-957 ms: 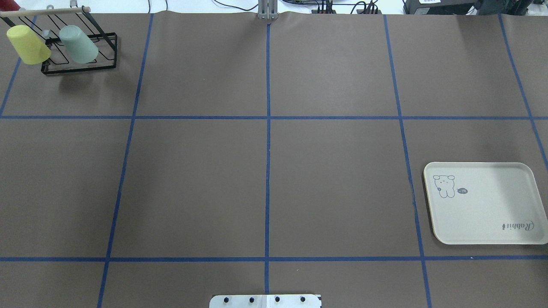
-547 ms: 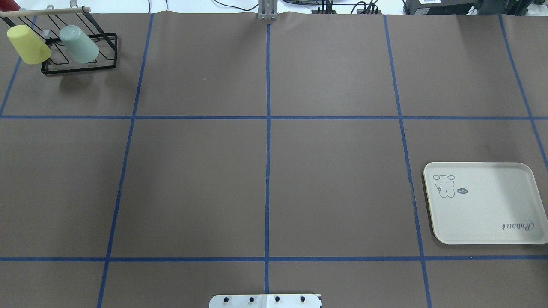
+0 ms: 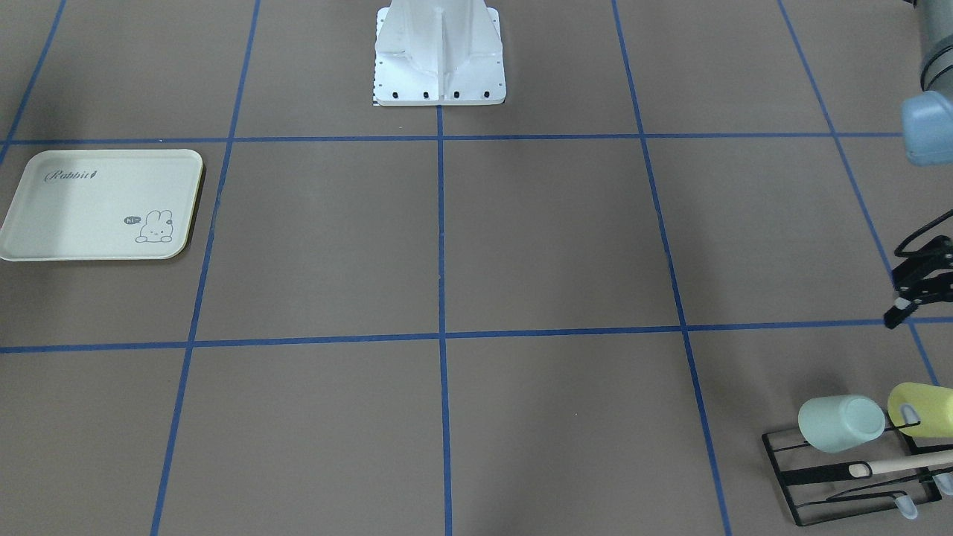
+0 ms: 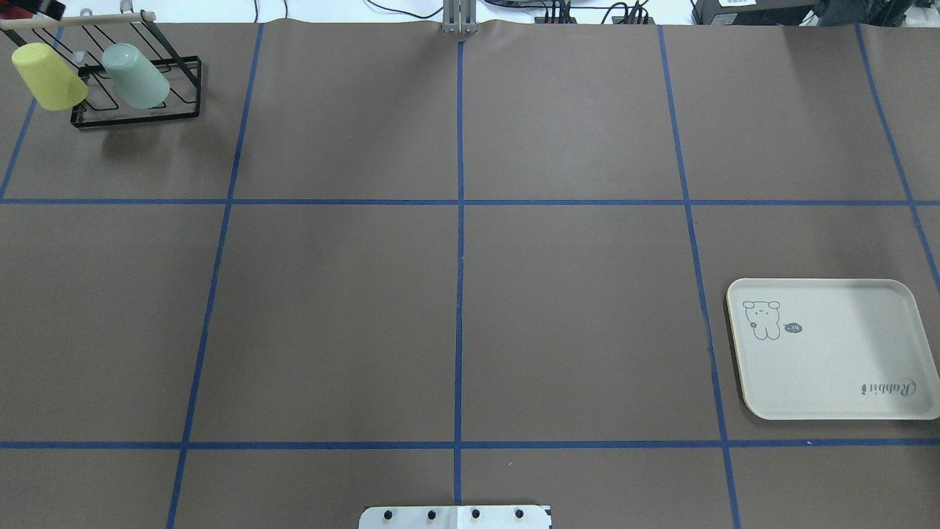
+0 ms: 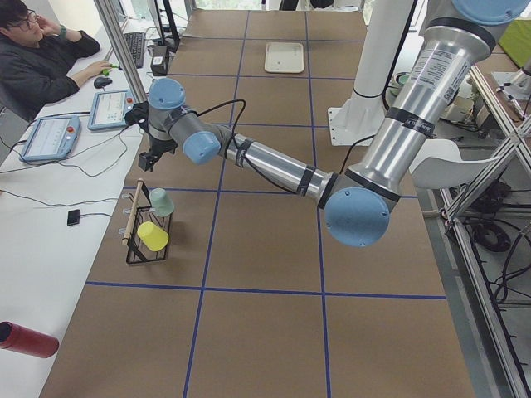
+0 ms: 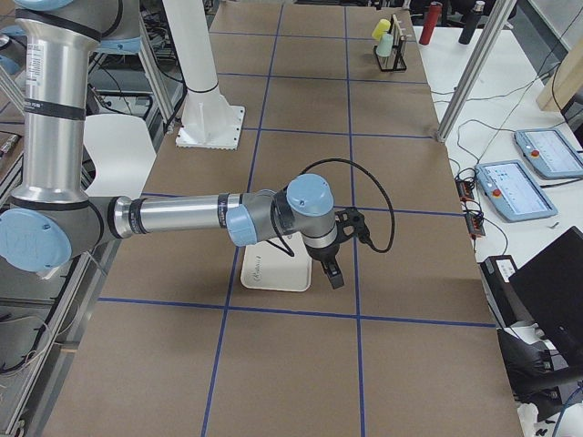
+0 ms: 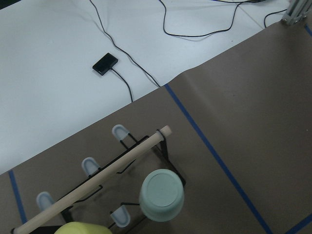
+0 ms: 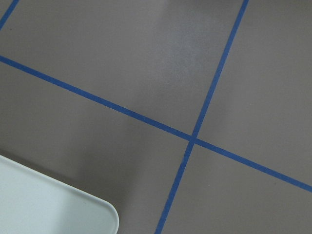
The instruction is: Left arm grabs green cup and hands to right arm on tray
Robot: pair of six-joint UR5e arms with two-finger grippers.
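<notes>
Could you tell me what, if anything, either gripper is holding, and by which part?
Nothing: the green cup sits on the rack, clear of the left gripper; the right gripper looks empty.

A wide brown surface lies open between a black wire rack at one far corner and a tray well apart. On the rack, a yellow cup sits just beside the green cup and a wooden rod runs behind it. The cup's other side faces open surface.

Brown table, blue tape grid, white desk
</notes>
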